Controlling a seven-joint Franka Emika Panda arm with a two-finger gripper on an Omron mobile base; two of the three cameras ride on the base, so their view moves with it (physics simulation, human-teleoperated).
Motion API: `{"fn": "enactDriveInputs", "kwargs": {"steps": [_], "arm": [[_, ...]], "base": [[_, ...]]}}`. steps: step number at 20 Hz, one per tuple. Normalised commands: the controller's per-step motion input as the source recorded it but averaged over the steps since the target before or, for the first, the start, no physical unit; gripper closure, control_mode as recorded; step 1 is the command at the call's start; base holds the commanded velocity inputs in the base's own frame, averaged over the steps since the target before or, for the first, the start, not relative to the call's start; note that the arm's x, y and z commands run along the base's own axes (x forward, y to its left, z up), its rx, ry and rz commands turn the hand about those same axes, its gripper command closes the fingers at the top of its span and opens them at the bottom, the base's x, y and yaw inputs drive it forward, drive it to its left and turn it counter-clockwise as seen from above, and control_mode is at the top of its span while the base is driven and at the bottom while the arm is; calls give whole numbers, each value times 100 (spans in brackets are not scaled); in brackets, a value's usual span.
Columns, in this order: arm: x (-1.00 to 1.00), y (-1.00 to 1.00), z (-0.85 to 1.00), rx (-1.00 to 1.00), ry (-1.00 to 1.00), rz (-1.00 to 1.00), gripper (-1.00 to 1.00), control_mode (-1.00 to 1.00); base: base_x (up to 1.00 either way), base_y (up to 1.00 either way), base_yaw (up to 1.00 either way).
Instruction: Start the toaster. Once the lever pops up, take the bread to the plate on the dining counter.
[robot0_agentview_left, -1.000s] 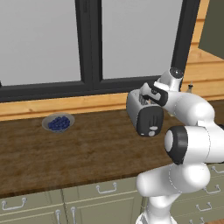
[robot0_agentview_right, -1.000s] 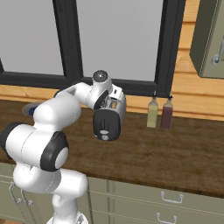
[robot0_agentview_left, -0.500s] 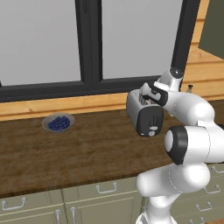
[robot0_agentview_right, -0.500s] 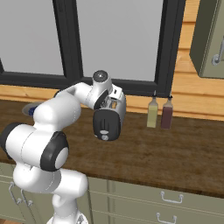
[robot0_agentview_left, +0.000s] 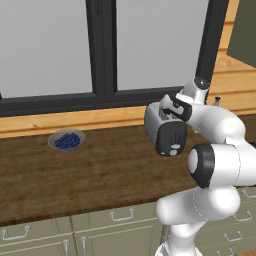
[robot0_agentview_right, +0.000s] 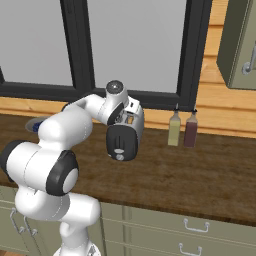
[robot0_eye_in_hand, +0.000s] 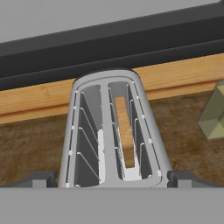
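gripper (robot0_eye_in_hand: 112, 177): jaws wide, empty, above toaster (robot0_eye_in_hand: 109, 131) | bread (robot0_eye_in_hand: 124, 133): in right slot | toaster: on wood counter (robot0_agentview_left: 100, 175)

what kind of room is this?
A kitchen, rendered: a toaster with bread in one slot on a wood counter, a bowl of blueberries, drawers below.

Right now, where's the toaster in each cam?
Left base view: toaster right of centre, on the wood counter.
Right base view: just left of centre, behind the wrist.
Hand view: centre, seen from above, bread in the right slot.
Shared landmark: dark window frame behind it.
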Motion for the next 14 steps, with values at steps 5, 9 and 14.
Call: {"fn": "enactDriveInputs", "kwargs": {"steps": [5, 9, 14], "arm": [[0, 0, 0, 0, 0, 0, -100, -100], [0, 0, 0, 0, 0, 0, -100, -100], [0, 0, 0, 0, 0, 0, -100, -100]], "base": [[0, 0, 0], [0, 0, 0], [0, 0, 0]]}}
